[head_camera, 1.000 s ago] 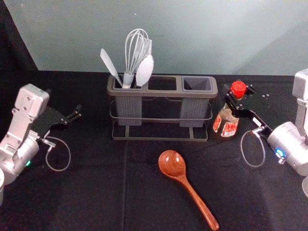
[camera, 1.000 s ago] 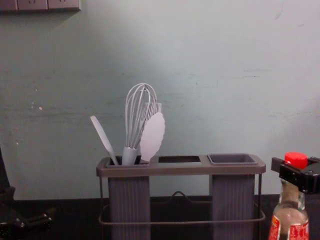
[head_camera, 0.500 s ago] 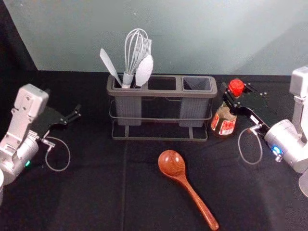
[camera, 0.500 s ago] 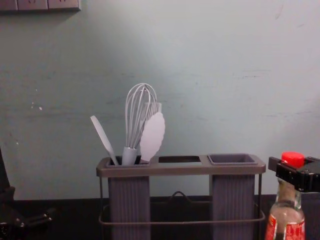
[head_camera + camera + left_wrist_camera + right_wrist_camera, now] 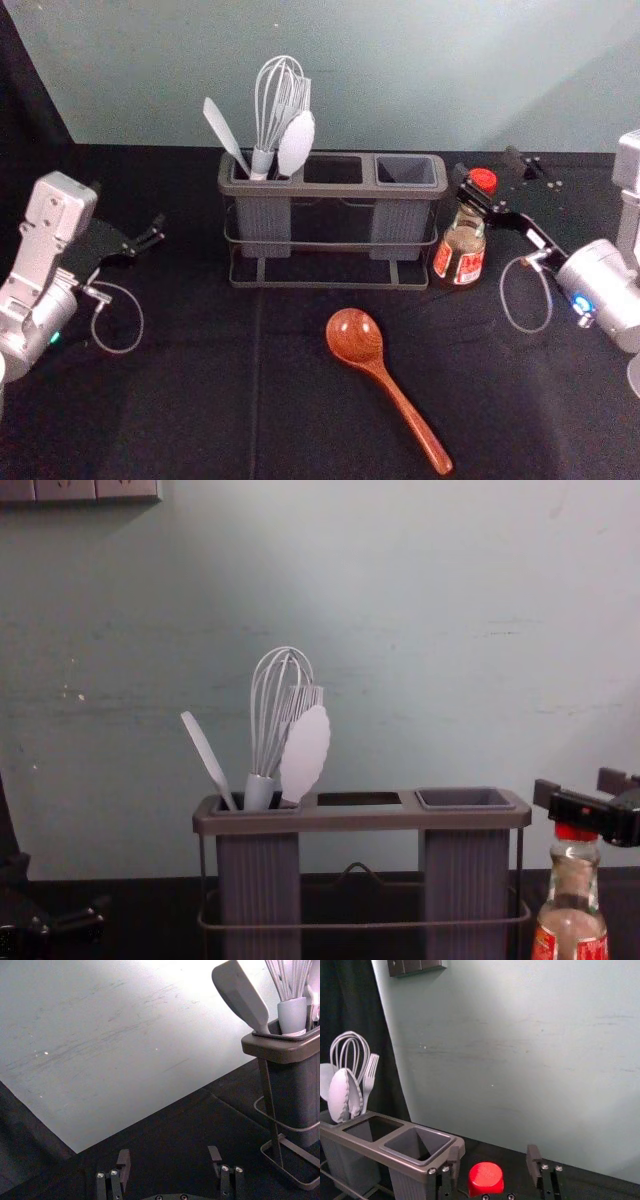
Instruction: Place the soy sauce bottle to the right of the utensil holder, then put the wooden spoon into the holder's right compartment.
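- Your right gripper (image 5: 486,162) is spread, fingers apart on either side of the soy sauce bottle's (image 5: 462,250) red cap (image 5: 486,1178).
- Bottle's upright, just right of the utensil holder (image 5: 330,190).
- Your wooden spoon (image 5: 355,337) lies on the worktop (image 5: 180,400) in front of the holder, bowl toward it, handle angled back toward you and right.
- Whisk (image 5: 278,105) stands in the holder's left compartment.
- Your left gripper (image 5: 127,205) is parked left of the holder, spread.
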